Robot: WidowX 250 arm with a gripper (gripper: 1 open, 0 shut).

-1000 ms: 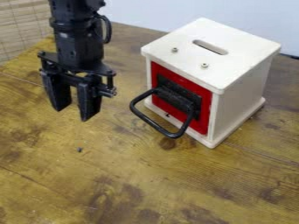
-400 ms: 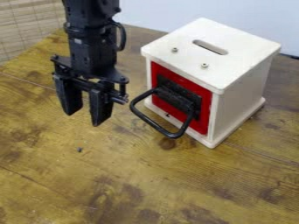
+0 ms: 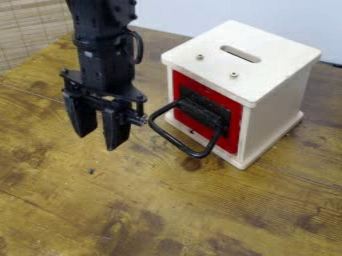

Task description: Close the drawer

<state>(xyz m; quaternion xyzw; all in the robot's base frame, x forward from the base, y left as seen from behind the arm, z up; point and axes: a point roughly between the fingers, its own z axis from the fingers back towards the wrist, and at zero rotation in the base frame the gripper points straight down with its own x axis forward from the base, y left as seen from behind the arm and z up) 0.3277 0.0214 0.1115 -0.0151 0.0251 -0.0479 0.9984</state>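
The drawer (image 3: 206, 112) is the red square front of a small white cube box (image 3: 254, 75), with a dark recessed centre and a large black loop handle (image 3: 182, 133) that hangs down toward the table. The red panel looks close to flush with the box. My black gripper (image 3: 98, 125) hangs point-down just left of the handle, a little above the table. Its two fingers stand apart and hold nothing. A finger (image 3: 115, 126) is a short gap from the loop, not touching it.
The wooden table (image 3: 160, 210) is worn and stained. The white box has a slot (image 3: 241, 53) in its top. A woven mat or blind (image 3: 27, 30) lies at the far left corner. A pale wall runs behind.
My gripper has moved right, toward the loop handle, and slightly lower. The box and drawer have not moved.
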